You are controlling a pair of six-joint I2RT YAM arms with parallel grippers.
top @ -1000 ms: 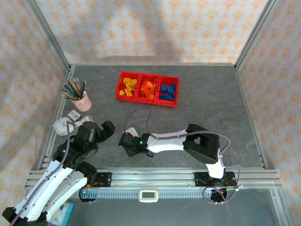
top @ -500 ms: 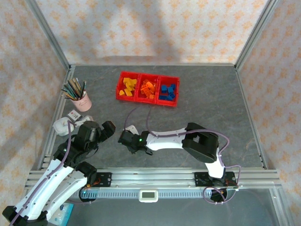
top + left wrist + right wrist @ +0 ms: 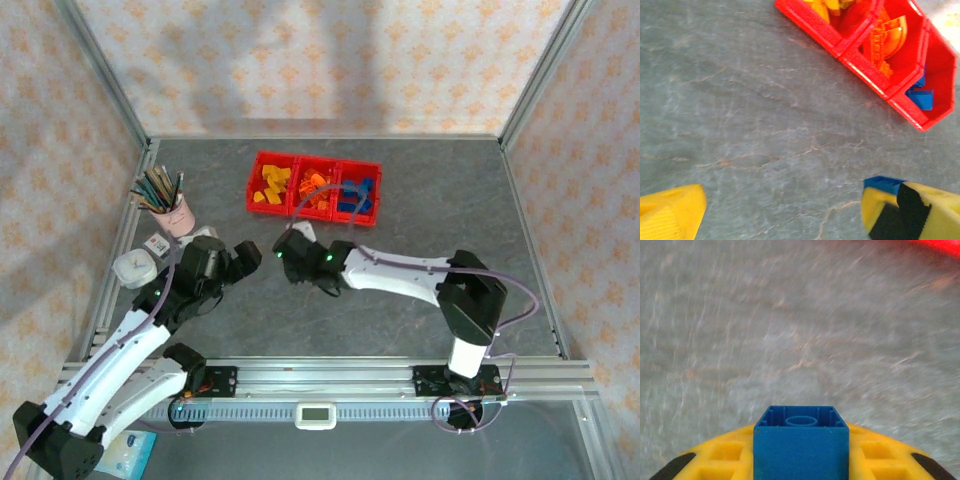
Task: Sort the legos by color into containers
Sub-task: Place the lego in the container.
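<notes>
Overhead, a grey stone-patterned table (image 3: 450, 220) carried a row of three joined bright red plastic containers (image 3: 310, 214) near its far side, with yellow legos (image 3: 270, 183) in the left one, orange legos (image 3: 315, 190) in the middle one and blue legos (image 3: 356, 195) in the right one, so the sorting looked almost finished. The white right arm (image 3: 400, 275) reached diagonally across the table, probably to carry its load towards the blue compartment. The white left arm (image 3: 130, 340) was stretched forward beside it, apparently only waiting. The right gripper (image 3: 287, 248) sat just short of the red containers. In its wrist view its yellow fingers (image 3: 725, 457) were pinched on a small square blue plastic brick (image 3: 801, 442), held hollow side forward and clear of the table. The left gripper (image 3: 245, 258) hung near the right one, and its wrist view showed its yellow fingers (image 3: 670, 212) spread wide with nothing between them, facing the containers. Half a second earlier the right gripper had been a little nearer the arms' bases; it had since swung up towards the containers, and the left gripper had moved forward too.
</notes>
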